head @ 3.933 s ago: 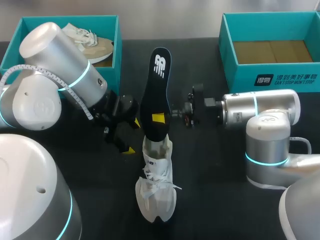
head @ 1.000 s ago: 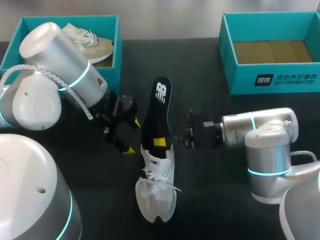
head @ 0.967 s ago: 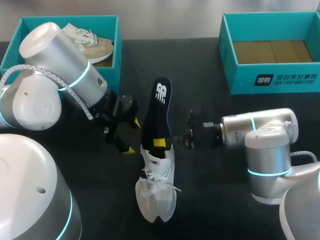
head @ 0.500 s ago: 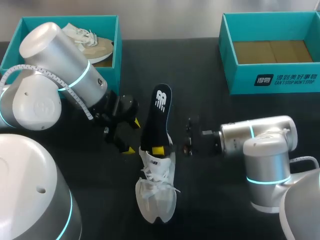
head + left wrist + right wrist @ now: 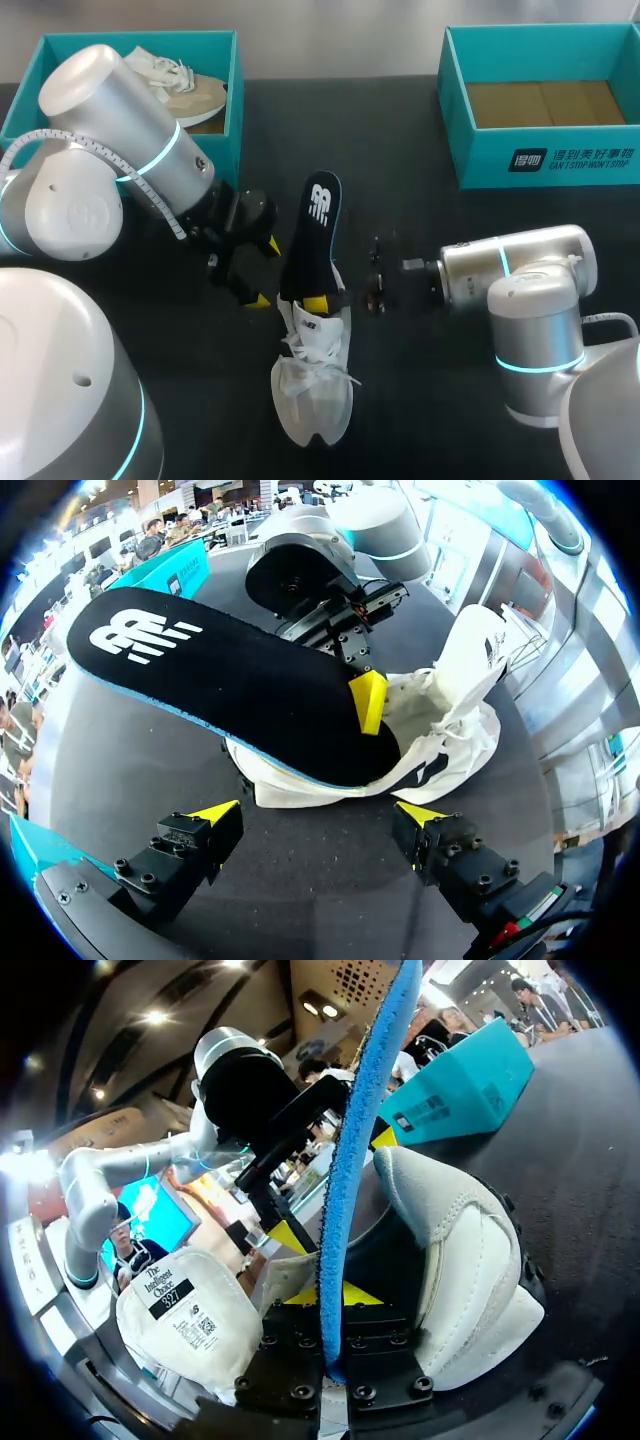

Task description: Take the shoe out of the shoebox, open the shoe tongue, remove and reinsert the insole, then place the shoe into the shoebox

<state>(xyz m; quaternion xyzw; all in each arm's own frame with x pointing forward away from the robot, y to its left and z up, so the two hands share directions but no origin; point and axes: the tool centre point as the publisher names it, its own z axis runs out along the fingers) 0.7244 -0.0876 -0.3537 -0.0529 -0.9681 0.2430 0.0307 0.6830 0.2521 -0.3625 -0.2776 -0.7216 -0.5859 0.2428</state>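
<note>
A white shoe (image 5: 312, 385) lies mid-table, toe toward the near edge. A black insole (image 5: 310, 235) with a blue underside stands tilted up out of its opening, lower end inside the shoe. My right gripper (image 5: 318, 300) is shut on the insole's lower part at the shoe's collar. In the right wrist view the insole's blue edge (image 5: 350, 1180) rises from between the fingers of the right gripper (image 5: 333, 1310), with the shoe's heel (image 5: 460, 1260) on one side and its tongue (image 5: 185, 1315) on the other. My left gripper (image 5: 262, 272) stands open left of the shoe, holding nothing. In its wrist view the left gripper (image 5: 320, 815) faces the insole (image 5: 230, 680) and shoe (image 5: 450, 700).
A teal shoebox (image 5: 30, 75) at the back left holds a second beige shoe (image 5: 185, 90). Another teal shoebox (image 5: 455, 110) at the back right shows only a cardboard floor. Dark tabletop lies bare between the boxes and in front of the shoe.
My right gripper has moved toward the near edge with the insole, pushing its lower end deeper into the shoe. The left arm has stayed still.
</note>
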